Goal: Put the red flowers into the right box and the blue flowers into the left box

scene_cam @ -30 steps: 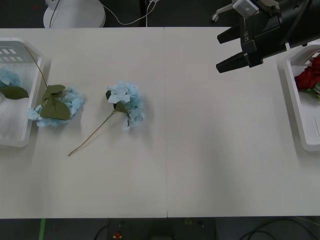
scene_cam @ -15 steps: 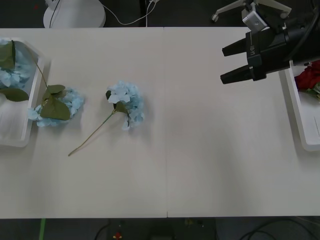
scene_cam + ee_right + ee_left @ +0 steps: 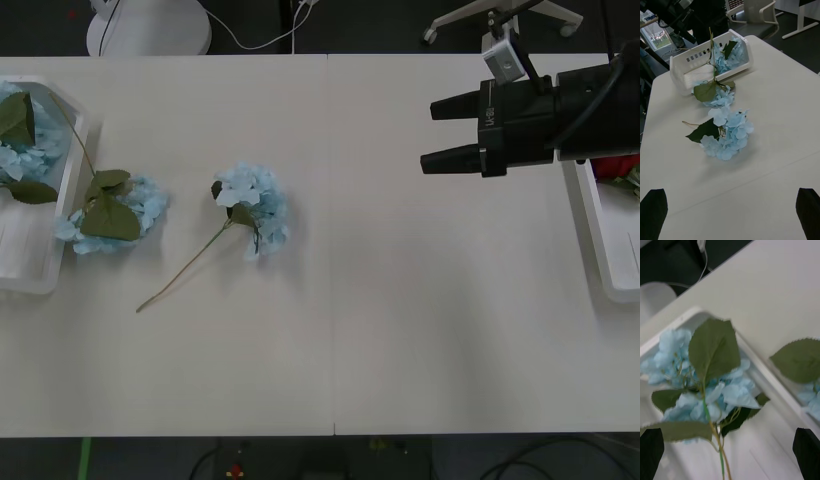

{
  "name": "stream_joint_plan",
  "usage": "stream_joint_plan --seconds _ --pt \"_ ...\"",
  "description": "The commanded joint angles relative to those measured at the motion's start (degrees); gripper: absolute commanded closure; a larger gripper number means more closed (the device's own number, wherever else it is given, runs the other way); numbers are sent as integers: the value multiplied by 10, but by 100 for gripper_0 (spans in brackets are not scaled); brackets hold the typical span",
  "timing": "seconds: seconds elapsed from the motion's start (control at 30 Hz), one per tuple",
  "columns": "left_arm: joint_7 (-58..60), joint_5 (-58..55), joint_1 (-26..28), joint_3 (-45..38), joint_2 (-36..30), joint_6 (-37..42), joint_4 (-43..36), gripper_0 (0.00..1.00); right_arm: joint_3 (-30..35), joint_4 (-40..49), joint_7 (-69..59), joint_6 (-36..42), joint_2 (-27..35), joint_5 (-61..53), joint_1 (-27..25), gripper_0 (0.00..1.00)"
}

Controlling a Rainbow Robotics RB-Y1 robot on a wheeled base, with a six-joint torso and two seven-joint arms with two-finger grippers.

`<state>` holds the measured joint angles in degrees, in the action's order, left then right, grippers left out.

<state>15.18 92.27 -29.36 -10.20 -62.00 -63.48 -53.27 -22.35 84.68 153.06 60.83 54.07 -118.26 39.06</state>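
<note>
A pale-blue flower [image 3: 252,208] of many small petals lies mid-left on the worktop [image 3: 400,300], its thin stem running toward the near left. Another [image 3: 110,212] lies just beside the left box [image 3: 40,270]. The right gripper [image 3: 440,133] hovers far right, fingers spread, empty. The left gripper's [image 3: 730,450] fingers are spread above blue blooms in the box.

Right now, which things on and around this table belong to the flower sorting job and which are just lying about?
Job:
- blue flowers, two on the table, others in the left box
- red flowers in the right box
- right gripper, open above the table
- left gripper, open over the left box

Lying about:
- white cable
- chair base
</note>
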Motion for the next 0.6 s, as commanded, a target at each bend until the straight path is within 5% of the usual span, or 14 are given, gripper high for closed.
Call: stream_joint_plan --seconds 0.03,0.6 --pt "-125 -79 11 -10 -9 -7 -42 0 18 16 19 -6 -18 17 1 1" --pt "-684 -246 20 -10 14 -19 -128 0 28 19 19 42 -11 97 16 1"
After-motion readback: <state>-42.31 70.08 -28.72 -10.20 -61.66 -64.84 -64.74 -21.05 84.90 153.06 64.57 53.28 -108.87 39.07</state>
